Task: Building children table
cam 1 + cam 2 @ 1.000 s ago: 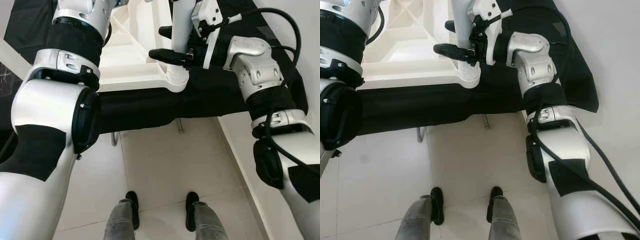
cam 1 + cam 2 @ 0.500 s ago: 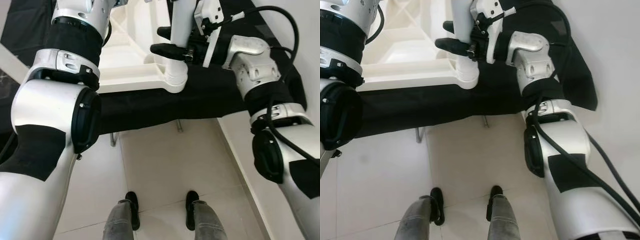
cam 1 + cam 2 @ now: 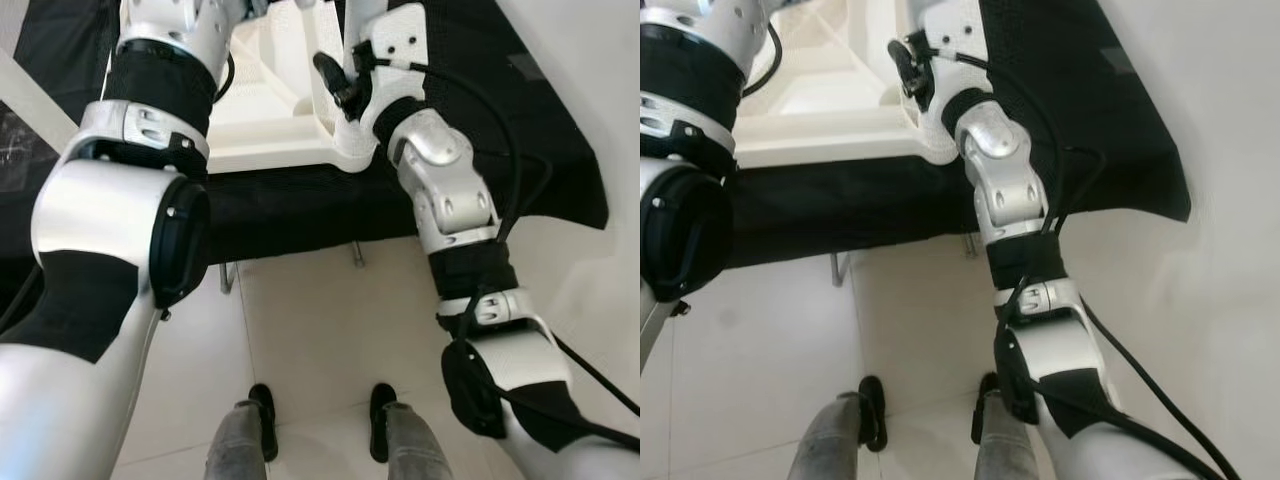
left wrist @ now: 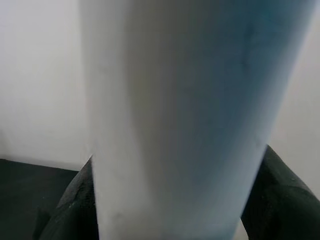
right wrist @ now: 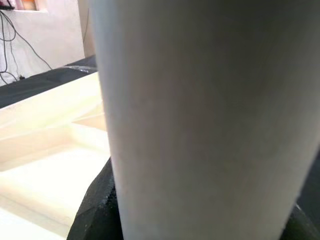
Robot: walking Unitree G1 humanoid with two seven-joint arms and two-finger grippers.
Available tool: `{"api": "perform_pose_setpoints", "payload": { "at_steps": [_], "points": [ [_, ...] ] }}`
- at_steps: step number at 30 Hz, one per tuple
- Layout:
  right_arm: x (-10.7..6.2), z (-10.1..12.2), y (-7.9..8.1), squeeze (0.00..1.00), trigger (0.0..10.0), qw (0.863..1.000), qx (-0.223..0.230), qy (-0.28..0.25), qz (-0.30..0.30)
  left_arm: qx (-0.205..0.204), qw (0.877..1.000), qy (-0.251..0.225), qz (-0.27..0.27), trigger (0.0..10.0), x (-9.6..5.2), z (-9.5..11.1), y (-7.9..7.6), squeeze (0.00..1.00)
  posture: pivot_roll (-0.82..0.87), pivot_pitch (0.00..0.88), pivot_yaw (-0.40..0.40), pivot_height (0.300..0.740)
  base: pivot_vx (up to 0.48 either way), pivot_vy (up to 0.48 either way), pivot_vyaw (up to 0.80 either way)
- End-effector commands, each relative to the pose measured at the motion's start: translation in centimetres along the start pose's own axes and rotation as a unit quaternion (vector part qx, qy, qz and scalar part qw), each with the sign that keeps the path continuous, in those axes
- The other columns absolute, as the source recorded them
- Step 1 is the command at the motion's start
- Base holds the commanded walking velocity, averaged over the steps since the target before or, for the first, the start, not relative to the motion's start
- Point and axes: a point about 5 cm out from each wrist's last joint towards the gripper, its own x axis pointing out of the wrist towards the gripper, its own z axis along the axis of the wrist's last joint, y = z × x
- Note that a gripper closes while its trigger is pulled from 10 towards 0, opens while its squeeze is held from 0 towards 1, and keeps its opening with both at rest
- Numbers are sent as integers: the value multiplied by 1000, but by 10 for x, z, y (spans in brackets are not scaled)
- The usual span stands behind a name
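Black-draped bench [image 3: 300, 200] carries your upturned white tabletop [image 3: 262, 120] at 12 o'clock. Right claw [image 3: 335, 85] is clamped on a white leg [image 5: 200, 120] standing in the tabletop's near corner socket. Left claw [image 4: 175, 200] grips another white leg [image 4: 180, 110], one finger either side.

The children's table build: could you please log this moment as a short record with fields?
workpiece: cream plastic tabletop, underside up, on a black cloth
right gripper: closed around a white table leg at the tabletop's near corner socket
left gripper: closed around another white leg, its fingers on both sides
floor: pale tiles
person's feet: standing before the work surface
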Motion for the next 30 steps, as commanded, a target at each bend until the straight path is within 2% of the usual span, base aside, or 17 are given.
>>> {"api": "perform_pose_setpoints", "payload": {
  "at_steps": [1, 6, 7, 18, 19, 20, 23, 24, 27, 28, 30],
  "points": [
    [7, -28, 16, 0, 0, 997, 17, 73, 23, 12, 999, -3, -39, 10000, 17, 9, -11, 0, 27, 359, 2, 740, 0, 0, 0],
    [7, -20, 14, 0, 0, 997, 17, 72, -1, 13, 999, -2, -37, 10000, 17, 10, -11, 0, 27, 354, 1, 740, 0, 0, 0],
    [5, -18, 14, 0, 0, 997, 17, 73, -9, 11, 999, 0, -35, 118, 17, 9, -10, 0, 28, 354, 0, 740, 0, 0, 0],
    [2, -13, 9, 0, 0, 997, 17, 71, -29, 11, 999, 1, -39, 0, 17, 9, -10, 0, 27, 354, 0, 740, 0, 0, 0],
    [2, -12, 7, 0, 1059, 997, 17, 71, -29, 11, 999, 1, -39, 0, 18, 9, -11, 0, 26, 353, -1, 740, 0, 0, 0],
    [2, -9, 7, 0, 10000, 998, 10, 66, -11, 11, 999, 1, -40, 0, 18, 9, -11, 0, 29, 356, -3, 740, 0, 0, 0],
    [3, -2, 5, 4, 10000, 999, 11, 46, 23, 11, 999, 1, -40, 0, 18, 9, -11, 0, 30, 358, -6, 740, 0, 0, 0],
    [4, 10, 2, 1000, 10000, 991, -7, 16, 130, 10, 999, 2, -41, 0, 18, 9, -11, 0, 31, 360, -7, 740, 0, 0, 0],
    [4, 29, -10, 1000, 10000, 975, 8, -35, 217, 10, 999, 3, -46, 0, 18, 8, -12, 0, 29, 360, -9, 740, 0, 0, 0],
    [4, 29, -10, 1000, 10000, 975, 8, -35, 217, 10, 999, 3, -46, 0, 18, 8, -12, 0, 29, 360, -9, 740, 0, 0, 0],
    [3, 37, -13, 1000, 10000, 960, 6, -62, 273, 9, 999, 3, -49, 0, 19, 7, -12, 0, 37, 363, -10, 740, 0, 0, 0]
  ]
}}
